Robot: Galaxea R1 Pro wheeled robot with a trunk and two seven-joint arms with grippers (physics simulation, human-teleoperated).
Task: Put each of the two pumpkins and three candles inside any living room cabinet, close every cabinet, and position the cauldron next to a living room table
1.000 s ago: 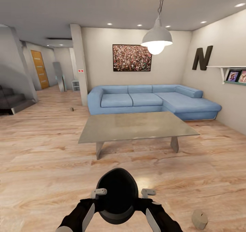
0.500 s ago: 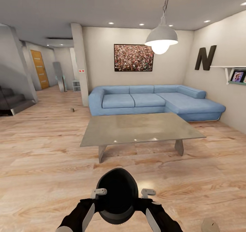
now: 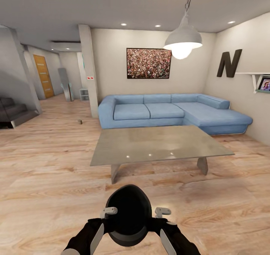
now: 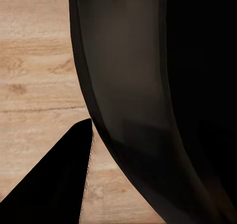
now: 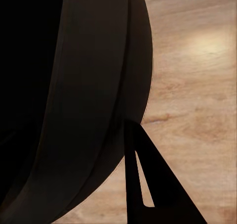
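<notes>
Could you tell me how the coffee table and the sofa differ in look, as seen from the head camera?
The coffee table is grey with a flat, glossy top on slim angled legs; the sofa is light blue, cushioned and L-shaped. The coffee table has open space beneath it; the sofa sits low to the floor. The sofa stands against the wall, the coffee table in front of it. Both stand on the wood floor.

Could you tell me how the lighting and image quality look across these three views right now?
Head view: evenly bright, the lit pendant lamp glares and leaves small highlights on the glossy table; straight edges lean near the frame borders. Both wrist views: the black cauldron sits close and nearly featureless, with a soft bright patch on the floor in the right one.
</notes>
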